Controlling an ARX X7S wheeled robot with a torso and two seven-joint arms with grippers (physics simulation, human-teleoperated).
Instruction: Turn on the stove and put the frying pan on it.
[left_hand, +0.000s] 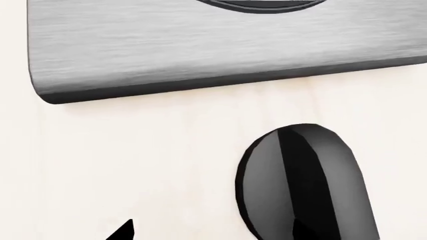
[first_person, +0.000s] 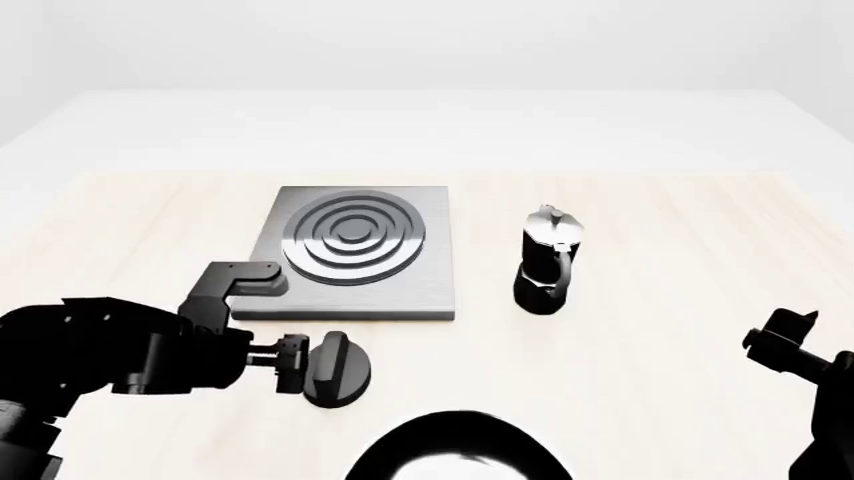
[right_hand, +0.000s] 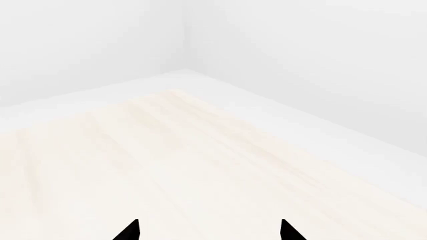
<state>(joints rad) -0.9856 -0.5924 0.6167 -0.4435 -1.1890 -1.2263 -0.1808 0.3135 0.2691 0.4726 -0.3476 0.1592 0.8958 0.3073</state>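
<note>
The stove is a square grey hotplate (first_person: 354, 250) with raised rings, and its front edge fills the far side of the left wrist view (left_hand: 213, 45). Its round black knob (first_person: 334, 368) lies on the table just in front of it, apart from the plate. My left gripper (first_person: 291, 362) is open and level with the knob's left side. In the left wrist view one fingertip (left_hand: 125, 232) is off the knob (left_hand: 303, 180) and the other overlaps it. The frying pan (first_person: 461, 445) shows only as a black rim with a glossy pale inside at the near edge; its handle is out of view. My right gripper (first_person: 781, 345) is open and empty at the far right.
A tall black-and-silver moka pot (first_person: 547, 260) stands right of the hotplate. The pale wooden table (first_person: 667, 220) runs back to a white wall. The right wrist view shows only bare tabletop (right_hand: 167, 160) and a wall corner beyond the gripper (right_hand: 208, 232).
</note>
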